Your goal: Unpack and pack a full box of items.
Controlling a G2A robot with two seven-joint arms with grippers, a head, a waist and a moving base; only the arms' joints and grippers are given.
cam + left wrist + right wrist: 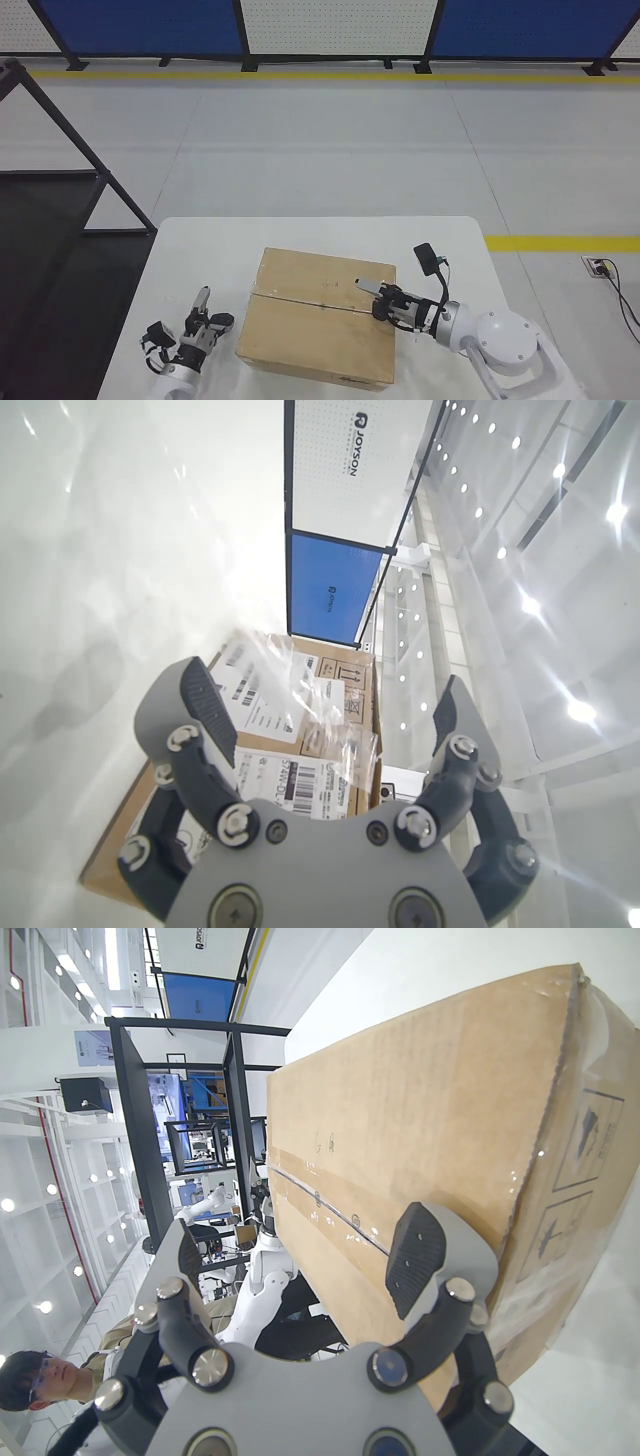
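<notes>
Room, top view: grey floor (pixel 330 140) with a yellow line across it, blue and white panels (pixel 340 25) along the far side, and a black frame (pixel 70 150) beside the worktop.
Worktop, top view: white worktop (pixel 190 250) carrying one thing, the box.
Box, top view: brown cardboard box (pixel 310 330) near the middle of the worktop, flaps closed, with a taped seam (pixel 300 298) running across its top.
Left hand, top view: left hand (pixel 208 318) low over the worktop, just beside the box's side and apart from it.
Right hand, top view: right hand (pixel 378 298) above the box's top, at the edge on the robot's right.
Left hand, left wrist view: left hand (pixel 330 710) spread wide with nothing between its fingers (pixel 207 705).
Box, left wrist view: box (pixel 350 657) ahead of the open fingers, with white labels (pixel 270 705) and clear film on the facing side.
Right hand, right wrist view: right hand (pixel 300 1258) spread wide and holding nothing; one of its pads (pixel 417 1258) lies over the top near the corner, and whether it touches cannot be told.
Box, right wrist view: box (pixel 400 1103) closed, with the seam (pixel 325 1208) under clear tape running toward the gap between the fingers.
</notes>
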